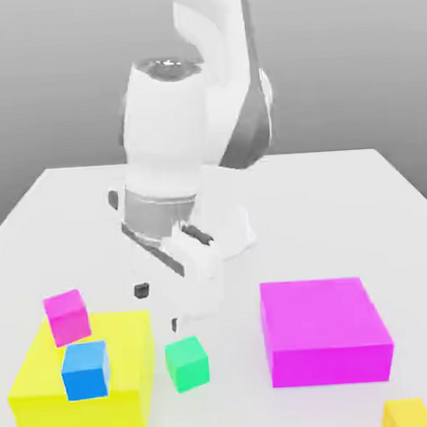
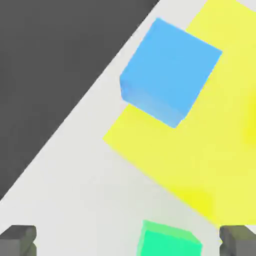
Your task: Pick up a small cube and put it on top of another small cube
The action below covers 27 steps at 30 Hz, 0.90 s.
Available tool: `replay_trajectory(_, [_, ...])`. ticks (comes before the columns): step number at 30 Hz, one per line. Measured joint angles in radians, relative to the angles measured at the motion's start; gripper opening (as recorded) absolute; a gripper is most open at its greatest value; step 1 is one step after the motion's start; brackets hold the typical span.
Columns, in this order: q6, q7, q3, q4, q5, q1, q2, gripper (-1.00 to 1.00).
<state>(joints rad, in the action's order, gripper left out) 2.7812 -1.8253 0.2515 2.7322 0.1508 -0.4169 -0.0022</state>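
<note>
The white Panda arm (image 1: 194, 120) drops from the top of the exterior view, folds at a thick elbow and reaches toward the camera, its wrist angled down over the near part of the table (image 1: 341, 209). The gripper (image 1: 159, 307) hangs low above the surface, and 2 dark fingertips (image 1: 142, 290) show under the white hand, set well apart. In the hand view the same 2 tips sit at the bottom corners of the picture with the small green cube (image 2: 167, 241) between them, nearer one tip than the other, so the jaws stand wide and hold nothing. In the exterior view the small green cube (image 1: 187, 362) rests on the table at about 5 o'clock from the gripper, just beside the big yellow block (image 1: 82, 398) and apart from the fingers. The small blue cube (image 1: 85, 370) and the small magenta cube (image 1: 67, 316) sit on top of the yellow block, the magenta one at 12 o'clock from the blue one. The big magenta block (image 1: 324, 330) lies at 3 o'clock from the green cube, well apart from it. A small yellow cube (image 1: 407, 414) sits at the exterior view's bottom right corner. The table is plain and pale, and a flat grey backdrop stands behind it.
</note>
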Motion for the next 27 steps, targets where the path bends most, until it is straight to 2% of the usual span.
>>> replay_trajectory(2, [0.042, -0.019, 0.011, 0.031, -0.066, -0.003, 0.049, 0.00])
replay_trajectory(4, [0.076, -0.036, 0.008, 0.033, -0.073, 0.001, 0.089, 0.00])
replay_trajectory(9, [0.156, -0.096, -0.044, 0.014, -0.004, 0.037, 0.187, 0.00])
replay_trajectory(14, [0.238, -0.154, -0.144, -0.003, 0.075, 0.117, 0.293, 0.00])
replay_trajectory(15, [0.250, -0.160, -0.160, -0.005, 0.084, 0.130, 0.308, -1.00])
replay_trajectory(21, [0.258, -0.164, -0.167, -0.006, 0.090, 0.137, 0.316, -1.00])
replay_trajectory(27, [0.180, -0.106, -0.077, 0.009, 0.008, 0.067, 0.215, -1.00])
